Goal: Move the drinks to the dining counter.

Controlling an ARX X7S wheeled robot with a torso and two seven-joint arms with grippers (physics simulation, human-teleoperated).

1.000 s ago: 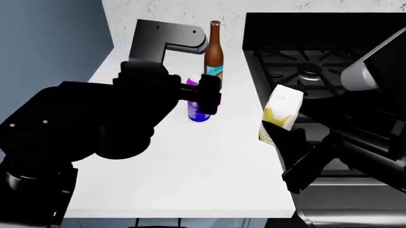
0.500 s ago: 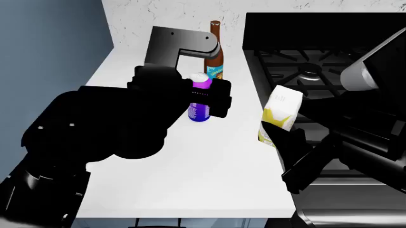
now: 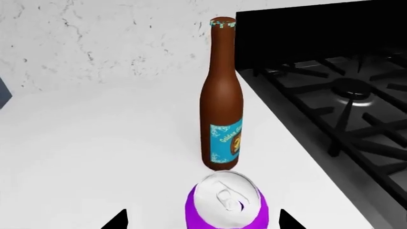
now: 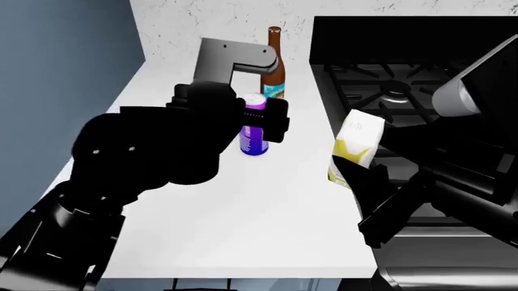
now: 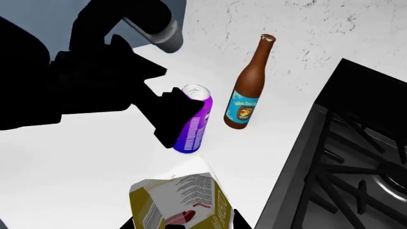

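Note:
The purple can (image 4: 253,143) stands on the white countertop (image 4: 242,212) beside the stove. My left gripper (image 4: 264,119) is open and straddles the can's top; in the left wrist view the can (image 3: 226,202) sits between the fingertips (image 3: 117,220) with gaps on both sides. The brown bottle with a blue label (image 4: 273,68) stands upright just behind the can and shows in the left wrist view (image 3: 222,109). My right gripper (image 5: 182,224) is shut on the yellow-white juice carton (image 5: 181,200) and holds it tilted above the counter's right edge (image 4: 356,148). The dining counter is out of view.
A black gas stove (image 4: 404,85) adjoins the countertop on the right. A blue-grey wall (image 4: 57,73) bounds the left side and a white marbled wall (image 4: 210,15) the back. The countertop's front edge (image 4: 235,274) is near me.
My left gripper has moved down over the purple can and now straddles it. The can and bottle have not moved. The right arm and carton have stayed still.

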